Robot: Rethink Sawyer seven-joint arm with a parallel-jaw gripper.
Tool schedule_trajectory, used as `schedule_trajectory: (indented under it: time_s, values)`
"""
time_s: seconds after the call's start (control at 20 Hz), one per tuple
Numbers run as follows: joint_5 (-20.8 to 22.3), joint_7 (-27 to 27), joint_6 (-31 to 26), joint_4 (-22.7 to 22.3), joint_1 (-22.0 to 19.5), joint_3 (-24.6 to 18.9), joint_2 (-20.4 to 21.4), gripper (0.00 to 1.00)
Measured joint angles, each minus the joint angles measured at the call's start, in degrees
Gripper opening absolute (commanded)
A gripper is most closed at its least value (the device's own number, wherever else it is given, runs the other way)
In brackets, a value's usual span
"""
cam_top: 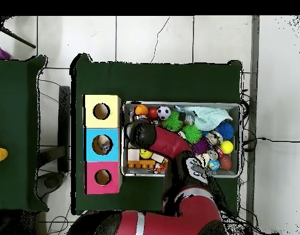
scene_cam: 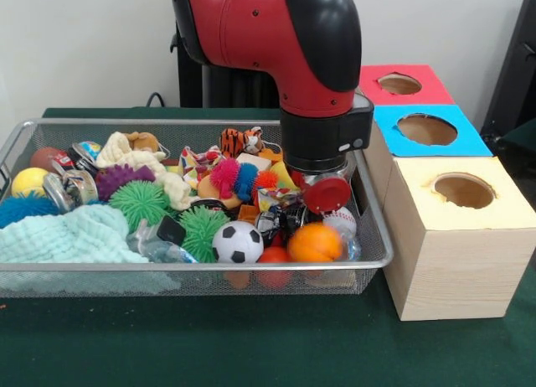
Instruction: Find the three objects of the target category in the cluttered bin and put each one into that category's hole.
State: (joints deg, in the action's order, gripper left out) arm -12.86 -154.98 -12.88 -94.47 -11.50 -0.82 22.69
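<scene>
The bin (scene_cam: 381,236) is a wide silver wire-mesh basket full of toys; it also shows in the overhead view (cam_top: 241,122). My arm reaches down into its right end in the front view. My gripper (scene_cam: 325,193) sits low among the clutter beside the box-side wall, and the wrist hides it from above (cam_top: 139,132). One see-through plastic bottle (scene_cam: 153,245) with a black cap lies near the front rim, between a teal cloth and a green spiky ball. Clear plastic (scene_cam: 353,246) glints by the baseball in the front right corner. No bottle with a blue label shows.
Three wooden boxes with round holes stand beside the bin: yellow-topped (scene_cam: 463,190), blue-topped (scene_cam: 427,129), red-topped (scene_cam: 400,84). In the overhead view something lies in the blue box's hole (cam_top: 103,143). Soccer ball (scene_cam: 237,242), orange ball (scene_cam: 315,243) and teal cloth (scene_cam: 71,236) line the front rim.
</scene>
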Motion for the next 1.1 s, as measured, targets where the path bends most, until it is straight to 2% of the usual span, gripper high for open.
schedule_trajectory:
  time_s: [1.1]
  values:
    - [-0.31,0.00,0.39,-0.13,1.06,0.88,0.17,0.00]
